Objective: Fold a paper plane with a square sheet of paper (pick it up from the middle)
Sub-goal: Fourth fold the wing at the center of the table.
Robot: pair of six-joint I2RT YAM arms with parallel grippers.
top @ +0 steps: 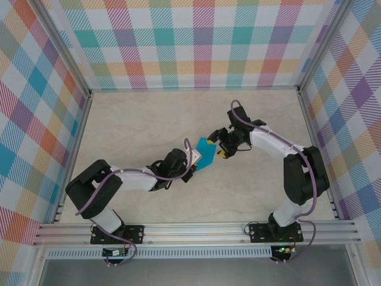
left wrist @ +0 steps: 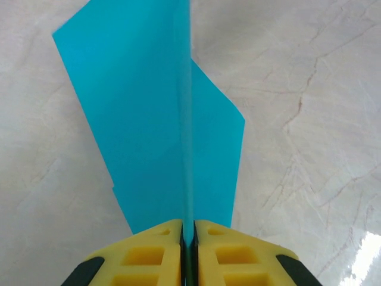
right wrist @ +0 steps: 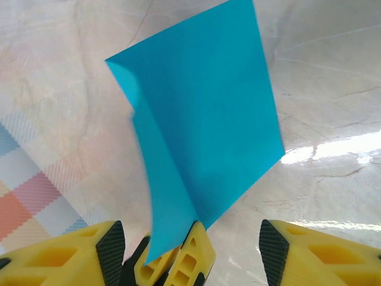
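Yellow fingers (left wrist: 155, 256) of the left gripper (left wrist: 188, 229) are pressed together on the creased edge of the teal paper (left wrist: 149, 119), held over the middle of the table (left wrist: 309, 119) with two flaps fanning away from the crease. Left arm (top: 134, 177) lies low, reaching forward and to the right, while the right arm (top: 271, 140) bends in from the right side and the right gripper (right wrist: 190, 232), spread wide, sits just beside the paper with its fingers either side of the left fingertips. Plaid walls (top: 202, 42) close the table in on three sides.
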